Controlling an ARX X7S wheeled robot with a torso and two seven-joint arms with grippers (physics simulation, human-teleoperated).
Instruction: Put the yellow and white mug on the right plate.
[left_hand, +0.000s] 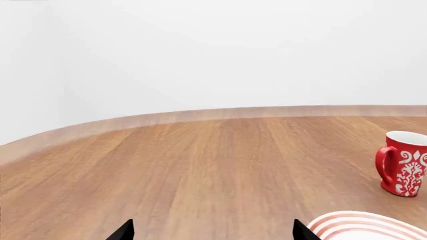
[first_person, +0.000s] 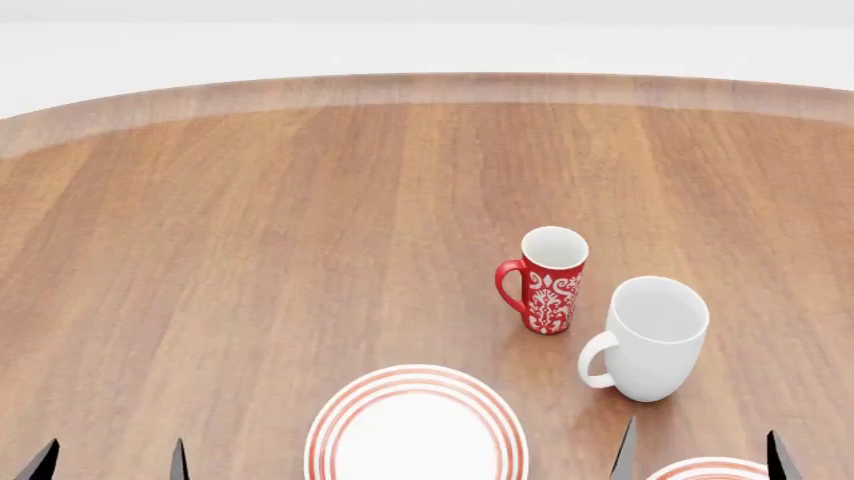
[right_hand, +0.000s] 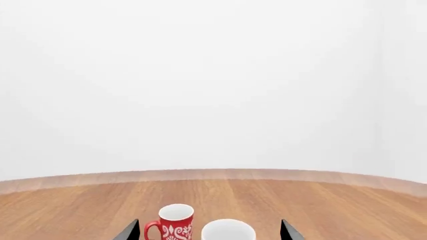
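Search step: the yellow and white mug isn't in any view, only the red mug (first_person: 549, 280) and white mug (first_person: 650, 338) mid-table. Left end effector (first_person: 110, 462) and right end effector (first_person: 697, 452) both released, empty, at the near edge. Next: pan to find it.

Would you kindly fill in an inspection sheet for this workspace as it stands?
Surface: round wooden table, bare at its left.
Job's things: yellow and white mug not in view; right plate only partly visible at the head view's bottom edge.
Clutter: red patterned mug, white mug, both upright; second striped plate.
Grippers: left gripper and right gripper open, holding nothing.
Cables: nothing seen.
Surroundings: plain white wall.
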